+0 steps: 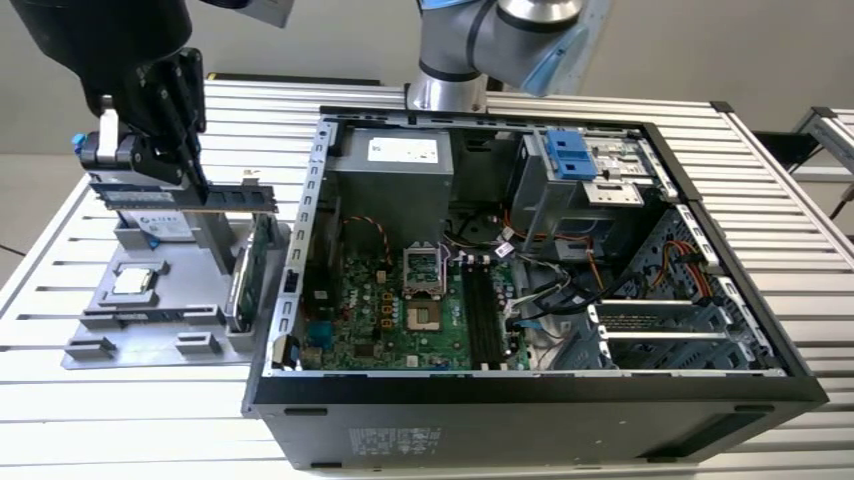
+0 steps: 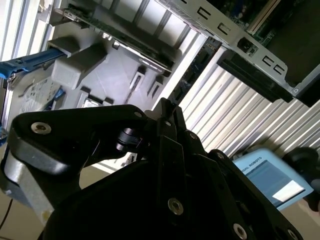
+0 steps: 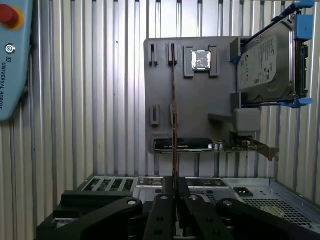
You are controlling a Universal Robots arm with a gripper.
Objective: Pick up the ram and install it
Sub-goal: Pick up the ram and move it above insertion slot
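Pincer (image 3: 176, 196) pinches the ram (image 3: 174, 115) edge-on above the grey tray (image 3: 200, 107), apart from the open case's rim (image 1: 315, 180).

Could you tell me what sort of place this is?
Probably a robotics lab bench for computer assembly: an open computer case lies on a slatted table, beside a grey parts fixture, with the gripper holding the ram.
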